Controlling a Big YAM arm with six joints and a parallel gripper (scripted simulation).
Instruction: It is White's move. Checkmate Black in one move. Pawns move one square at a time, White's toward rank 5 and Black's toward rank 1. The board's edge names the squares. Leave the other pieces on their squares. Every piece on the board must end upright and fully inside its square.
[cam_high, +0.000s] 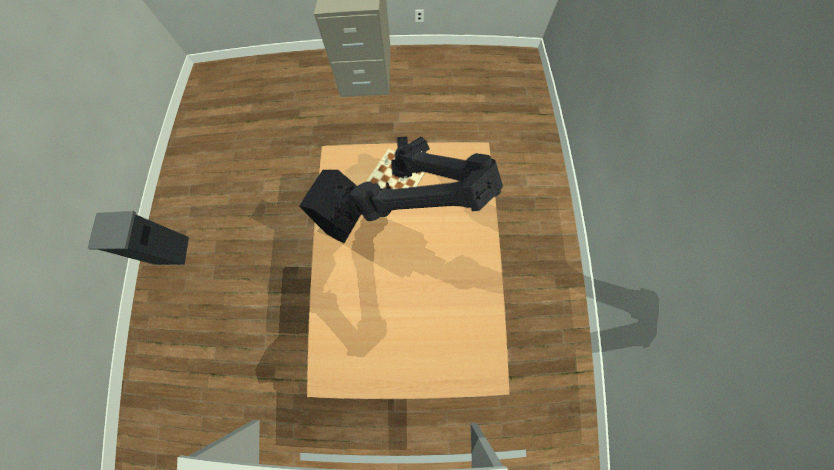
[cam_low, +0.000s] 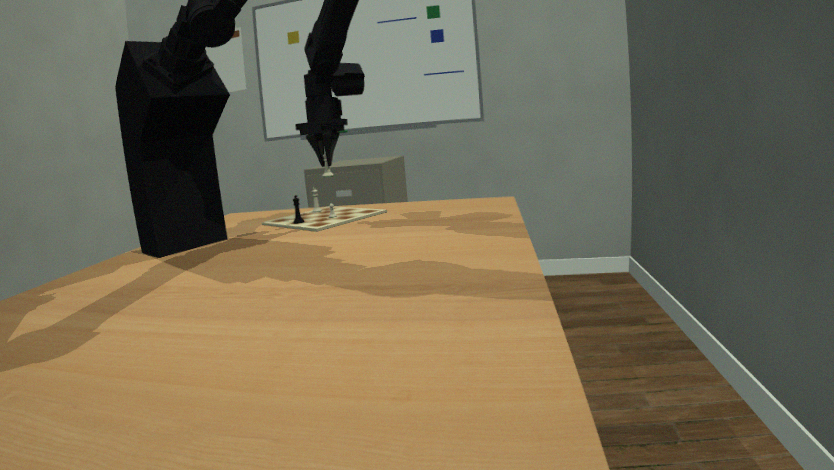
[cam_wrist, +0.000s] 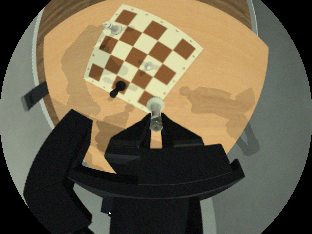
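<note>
We see the pincer nearly shut, pinching one small white piece in the air above the chessboard, left of centre in the exterior view. On the board we count three pieces: one black piece and two white ones, a taller and a shorter. One board lies on the table.
</note>
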